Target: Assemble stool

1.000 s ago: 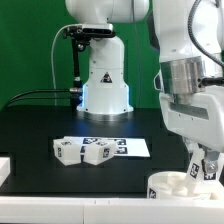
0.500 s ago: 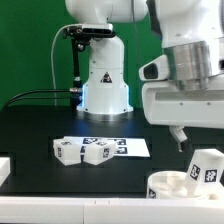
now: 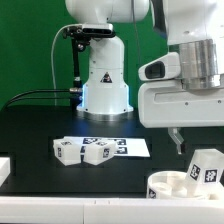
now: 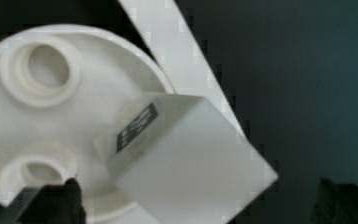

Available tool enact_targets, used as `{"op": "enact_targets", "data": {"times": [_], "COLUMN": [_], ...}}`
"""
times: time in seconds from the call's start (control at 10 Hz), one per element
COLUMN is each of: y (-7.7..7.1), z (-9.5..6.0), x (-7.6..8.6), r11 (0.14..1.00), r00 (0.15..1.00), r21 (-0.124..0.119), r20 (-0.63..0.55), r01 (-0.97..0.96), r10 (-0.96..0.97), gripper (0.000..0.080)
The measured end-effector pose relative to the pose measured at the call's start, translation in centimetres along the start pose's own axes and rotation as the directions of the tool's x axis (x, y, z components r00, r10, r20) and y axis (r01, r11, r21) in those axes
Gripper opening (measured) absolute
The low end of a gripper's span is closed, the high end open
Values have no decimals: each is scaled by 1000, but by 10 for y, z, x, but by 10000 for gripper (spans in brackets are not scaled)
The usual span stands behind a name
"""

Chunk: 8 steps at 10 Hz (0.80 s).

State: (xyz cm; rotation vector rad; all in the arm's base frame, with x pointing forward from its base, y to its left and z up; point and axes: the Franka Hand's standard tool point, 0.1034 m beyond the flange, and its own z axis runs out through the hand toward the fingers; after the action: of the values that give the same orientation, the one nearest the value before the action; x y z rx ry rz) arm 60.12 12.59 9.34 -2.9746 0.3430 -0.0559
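The round white stool seat (image 3: 168,186) lies at the front of the exterior view's right. A short white leg (image 3: 205,167) with a square tag stands upright in it. My gripper (image 3: 205,140) hangs open above this leg, apart from it; one dark finger (image 3: 178,138) shows. In the wrist view the seat (image 4: 51,110) shows two round holes, and the tagged leg (image 4: 194,150) stands between my open fingertips (image 4: 48,195). My gripper (image 4: 202,205) holds nothing. Two more white legs (image 3: 82,151) lie left of centre.
The marker board (image 3: 125,147) lies flat behind the loose legs. The robot's white base (image 3: 103,85) stands at the back centre with black cables on its left. A white block (image 3: 5,166) sits at the table's front left edge.
My gripper has let go of the leg and risen straight up from the seat. The leg stays standing in the seat. The loose legs have not moved.
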Motion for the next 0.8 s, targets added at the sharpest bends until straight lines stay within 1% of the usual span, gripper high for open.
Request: {"op": "enact_targets", "data": {"times": [0.1, 0.2, 0.3, 0.4, 0.6, 0.7, 0.8], "y": [-2, -4, -5, -3, -1, 1, 3], "z": [-3, -2, 0, -1, -1, -1, -2], "x": [1, 0, -2, 0, 0, 1, 3], "r11": [985, 958, 938, 922, 865, 786, 629], "r00": [985, 958, 938, 923, 865, 787, 632], "r21": [-15, -26, -34, -33, -31, -42, -64], "r20": [12, 30, 35, 36, 40, 49, 73], "r01": [171, 285, 346, 385, 501, 617, 775], "r10": [-171, -284, -345, -384, -499, -615, -772], "gripper": [649, 649, 649, 649, 649, 649, 649]}}
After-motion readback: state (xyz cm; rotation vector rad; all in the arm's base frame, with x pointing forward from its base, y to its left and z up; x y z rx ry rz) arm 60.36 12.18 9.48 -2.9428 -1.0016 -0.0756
